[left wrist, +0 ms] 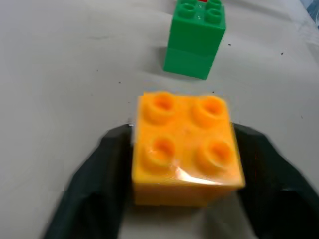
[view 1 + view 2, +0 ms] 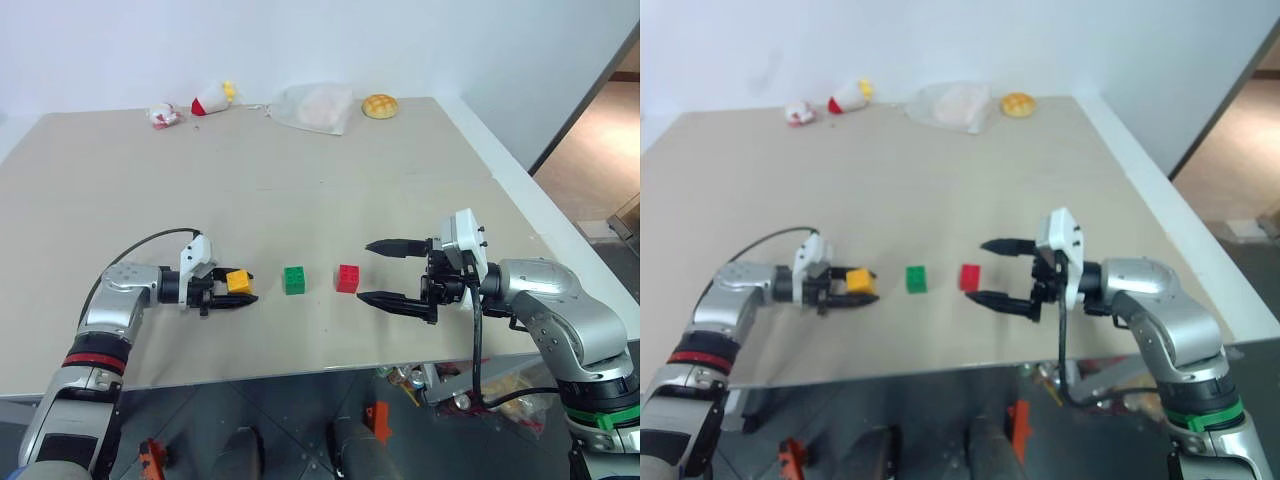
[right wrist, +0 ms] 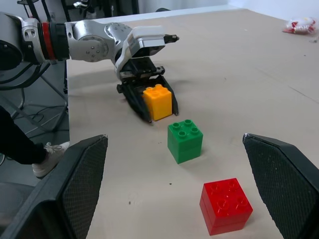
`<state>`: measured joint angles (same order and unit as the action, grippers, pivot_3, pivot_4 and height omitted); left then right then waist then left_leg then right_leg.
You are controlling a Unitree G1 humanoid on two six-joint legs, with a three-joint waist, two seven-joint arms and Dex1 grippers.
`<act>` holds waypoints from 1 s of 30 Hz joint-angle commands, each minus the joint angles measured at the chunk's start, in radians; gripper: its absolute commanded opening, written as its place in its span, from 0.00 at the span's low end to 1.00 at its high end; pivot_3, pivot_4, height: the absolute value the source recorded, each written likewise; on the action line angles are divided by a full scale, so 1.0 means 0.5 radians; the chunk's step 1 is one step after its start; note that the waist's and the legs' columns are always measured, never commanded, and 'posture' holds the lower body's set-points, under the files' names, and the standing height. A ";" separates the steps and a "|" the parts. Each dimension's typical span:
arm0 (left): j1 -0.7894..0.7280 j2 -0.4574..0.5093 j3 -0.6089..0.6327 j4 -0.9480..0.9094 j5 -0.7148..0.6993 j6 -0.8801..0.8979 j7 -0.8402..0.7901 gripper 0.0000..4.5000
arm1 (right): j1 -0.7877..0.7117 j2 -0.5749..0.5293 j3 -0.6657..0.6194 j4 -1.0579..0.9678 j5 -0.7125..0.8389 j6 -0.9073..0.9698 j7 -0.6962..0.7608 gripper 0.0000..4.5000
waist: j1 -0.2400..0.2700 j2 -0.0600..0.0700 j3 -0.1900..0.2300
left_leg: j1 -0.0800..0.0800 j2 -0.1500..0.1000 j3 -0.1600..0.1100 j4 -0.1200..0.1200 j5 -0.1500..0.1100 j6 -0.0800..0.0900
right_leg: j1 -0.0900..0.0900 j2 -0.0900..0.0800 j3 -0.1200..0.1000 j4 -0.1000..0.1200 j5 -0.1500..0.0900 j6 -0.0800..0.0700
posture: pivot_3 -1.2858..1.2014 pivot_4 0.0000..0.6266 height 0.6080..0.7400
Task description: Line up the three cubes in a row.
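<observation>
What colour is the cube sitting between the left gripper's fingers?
Yellow-orange. The cube with its four studs shows best in the left wrist view, between the left gripper fingers.

No readable text, labels, brands, numbers or signs appear on anything here.

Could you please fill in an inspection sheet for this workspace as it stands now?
Surface: beige table, bare in the middle.
Job's things: yellow-orange cube, green cube and red cube stand in a rough row, apart from one another.
Clutter: bread bun, clear plastic bag and small red-and-white toys along the far edge.
Grippers: left gripper has its fingers on either side of the yellow-orange cube, which sits on the table; right gripper open, beside the red cube.
Cables: black cable arcs over the left arm.
Surroundings: white wall behind; assorted items on the floor under the near edge.
</observation>
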<state>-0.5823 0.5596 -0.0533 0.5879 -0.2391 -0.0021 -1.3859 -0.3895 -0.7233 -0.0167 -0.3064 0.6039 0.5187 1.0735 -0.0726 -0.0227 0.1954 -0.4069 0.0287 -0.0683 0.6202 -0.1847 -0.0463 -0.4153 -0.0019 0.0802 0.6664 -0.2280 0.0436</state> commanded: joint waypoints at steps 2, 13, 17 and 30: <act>-0.040 0.030 0.029 0.105 0.069 -0.090 0.115 0.89 | -0.025 -0.040 -0.047 -0.027 0.018 0.000 0.019 1.00 | -0.001 0.000 0.000 | 0.000 0.000 0.000 0.001 0.006 0.005 | 0.001 0.000 0.000 0.000 0.002 -0.005 | 0.52 0.24 1.00; -0.077 0.300 0.127 0.485 0.248 -0.494 0.413 0.89 | -0.058 -0.044 -0.041 -0.018 0.041 0.016 0.055 1.00 | -0.019 0.000 0.000 | 0.005 0.003 0.001 -0.001 0.016 0.007 | -0.004 0.003 0.001 0.000 0.013 -0.014 | 0.52 0.24 1.00; -0.067 0.413 0.237 0.556 0.157 -0.457 0.432 0.89 | -0.078 -0.022 -0.019 -0.001 0.033 0.005 0.064 1.00 | -0.020 -0.001 0.000 | 0.003 0.004 0.002 -0.004 0.016 0.007 | -0.006 0.003 0.002 0.000 0.014 -0.012 | 0.52 0.24 1.00; 0.583 0.626 0.628 -0.645 -0.496 0.891 0.384 0.89 | -0.177 0.055 0.064 0.115 -0.011 -0.056 0.127 1.00 | -0.004 -0.002 0.001 | -0.017 0.004 -0.001 -0.008 0.008 -0.003 | -0.022 0.002 -0.002 -0.001 0.005 -0.007 | 0.52 0.24 1.00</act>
<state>-0.3063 0.8615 0.2188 0.2990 -0.4716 0.4231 -1.2241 -0.4590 -0.6991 0.0171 -0.2427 0.6011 0.5105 1.1257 -0.0744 -0.0239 0.1958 -0.4152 0.0308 -0.0685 0.6164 -0.1805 -0.0476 -0.4264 -0.0010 0.0792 0.6660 -0.2265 0.0381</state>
